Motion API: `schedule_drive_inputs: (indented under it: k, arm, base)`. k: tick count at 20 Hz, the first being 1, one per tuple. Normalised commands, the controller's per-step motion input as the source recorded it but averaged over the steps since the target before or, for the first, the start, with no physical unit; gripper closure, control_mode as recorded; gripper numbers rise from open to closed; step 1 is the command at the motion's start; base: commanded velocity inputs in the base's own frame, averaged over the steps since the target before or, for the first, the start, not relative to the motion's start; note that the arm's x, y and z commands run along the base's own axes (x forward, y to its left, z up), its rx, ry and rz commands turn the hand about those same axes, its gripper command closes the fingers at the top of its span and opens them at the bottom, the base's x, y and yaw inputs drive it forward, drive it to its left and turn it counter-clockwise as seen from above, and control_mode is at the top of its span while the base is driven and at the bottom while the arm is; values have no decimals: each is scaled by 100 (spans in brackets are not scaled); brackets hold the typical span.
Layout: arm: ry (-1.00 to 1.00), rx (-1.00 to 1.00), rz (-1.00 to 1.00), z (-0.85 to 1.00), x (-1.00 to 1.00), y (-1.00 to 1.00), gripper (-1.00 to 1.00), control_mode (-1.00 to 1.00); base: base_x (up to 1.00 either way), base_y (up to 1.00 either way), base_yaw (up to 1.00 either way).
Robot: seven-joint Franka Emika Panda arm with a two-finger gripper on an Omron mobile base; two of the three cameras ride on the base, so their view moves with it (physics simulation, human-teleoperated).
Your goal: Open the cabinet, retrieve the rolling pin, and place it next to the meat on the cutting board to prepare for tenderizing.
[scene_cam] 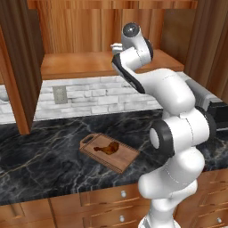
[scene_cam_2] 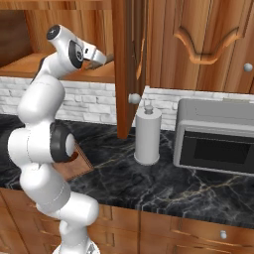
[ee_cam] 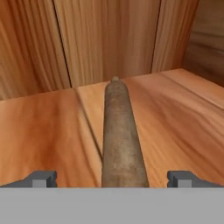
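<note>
Tall cabinet (scene_cam_2: 130, 59) of reddish-brown wood standing open above the surface (scene_cam: 40, 156), one door swung out edge-on with a small round silver knob, a second arched-panel door to its right shut above a grey oven (scene_cam_2: 218, 144). Inside, on the bare wooden shelf (ee_cam: 43, 135), holding the rolling pin (ee_cam: 120, 135), a slim brown rod lying flat and running lengthwise away toward the back wall, its far end stopping just short of the panel. Down on the dark marbled surface, resting flat and angled, the cutting board (scene_cam: 127, 156), handle end toward the back-left, carrying the meat (scene_cam: 107, 148), a small glossy drumstick lying near the board's middle. Just beside the open door, a white paper-towel roll (scene_cam_2: 148, 136) upright on the surface. Reaching up into the cabinet from the white arm, the hand (ee_cam: 112, 178) spread fully open and holding nothing, with one dark fingertip (ee_cam: 43, 178) at either side of the rolling pin, the rod's near end midway between them, well clear of both tips.
</note>
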Motion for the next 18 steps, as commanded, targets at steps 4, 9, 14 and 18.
schedule_drive_inputs:
  k: [4,9,14,18]
  arm:
    - [1,0,0,-9,23,-1,-100,-100]
    - [0,2,0,-25,5,-16,-100,-100]
    - [-1,5,0,-29,0,-25,-100,-100]
    - [0,0,0,-31,1,-10,100,-100]
  base:
    - [0,0,0]
    - [0,0,0]
    - [0,0,0]
    - [0,0,0]
